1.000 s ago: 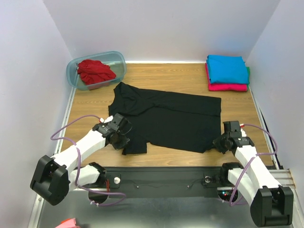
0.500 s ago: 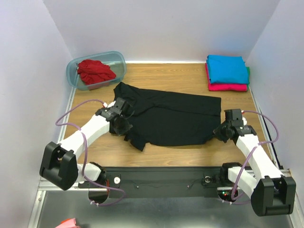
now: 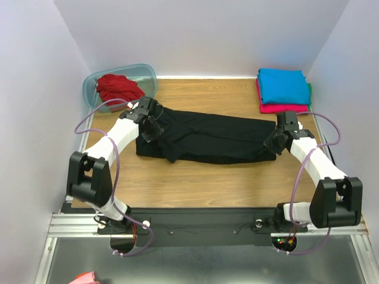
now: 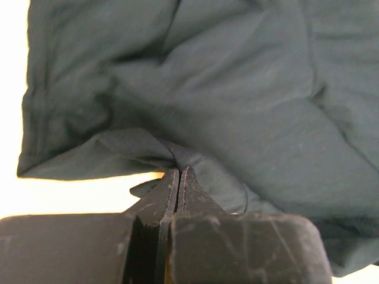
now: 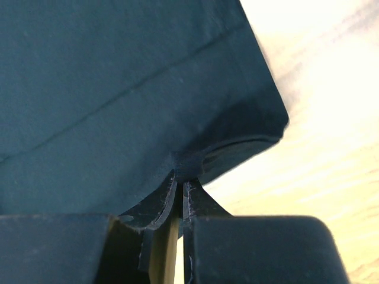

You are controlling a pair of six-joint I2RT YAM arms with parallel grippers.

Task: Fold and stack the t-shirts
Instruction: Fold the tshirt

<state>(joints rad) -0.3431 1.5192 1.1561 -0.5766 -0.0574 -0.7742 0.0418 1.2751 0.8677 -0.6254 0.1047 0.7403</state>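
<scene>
Black t-shirt (image 3: 219, 139) in a long folded band, left gripper (image 3: 154, 134) and right gripper (image 3: 272, 145) jaws clamped on its end edges, open desk (image 3: 207, 180) along its near edge

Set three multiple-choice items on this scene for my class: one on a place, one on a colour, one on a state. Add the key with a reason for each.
1. Where does the red t-shirt lie?
A. in the plastic tub
B. between the arm bases
C. flat on bare wood

2. What colour is the top shirt of the folded stack at the far right?
A. magenta
B. black
C. turquoise

3. What state is the left claw in?
A. open, holding nothing
B. shut on the black t-shirt
C. shut on nothing

Key:
1 A: the red cloth sits bunched inside the tub's rim.
2 C: the turquoise t-shirt lies over the magenta one.
3 B: the left wrist view shows black cloth pinched in the closed claw.
</scene>
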